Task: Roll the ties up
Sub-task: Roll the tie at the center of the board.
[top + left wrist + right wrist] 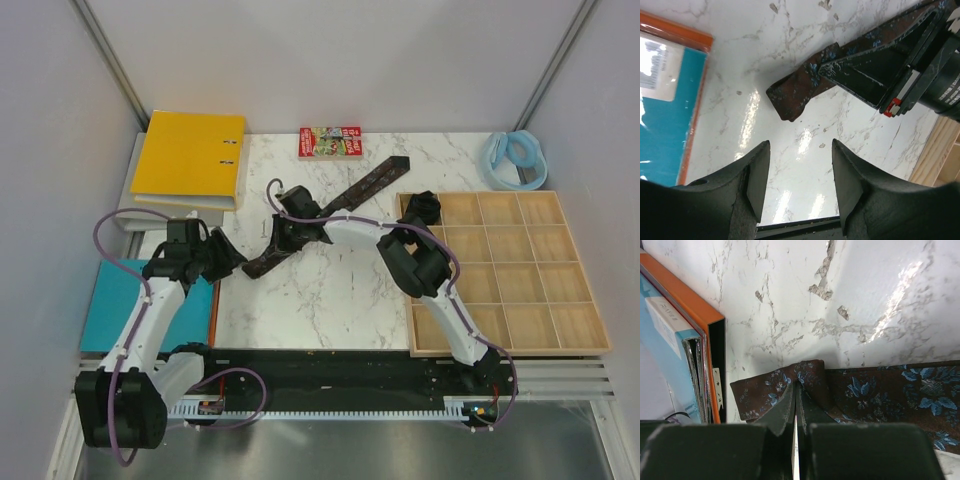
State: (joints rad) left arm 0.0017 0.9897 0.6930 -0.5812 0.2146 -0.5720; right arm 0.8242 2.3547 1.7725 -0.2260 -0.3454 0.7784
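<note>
Right wrist view shows the right tool [796, 390] pressed together, pinching the folded end of the tie [880, 385]; top view hides that under the arm [350, 228]. It's on the desk [330, 300], left of the wooden tray [505, 350]. Meanwhile the left tool [800, 145] is spread, empty. Slick fabric could slip and the fold unroll.

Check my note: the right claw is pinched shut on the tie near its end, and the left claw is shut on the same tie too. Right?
Not quite. The right claw is pinched shut on the tie near its end, but the left claw is open and holds nothing: the left wrist view shows its fingers apart over the table, short of the tie.
</note>
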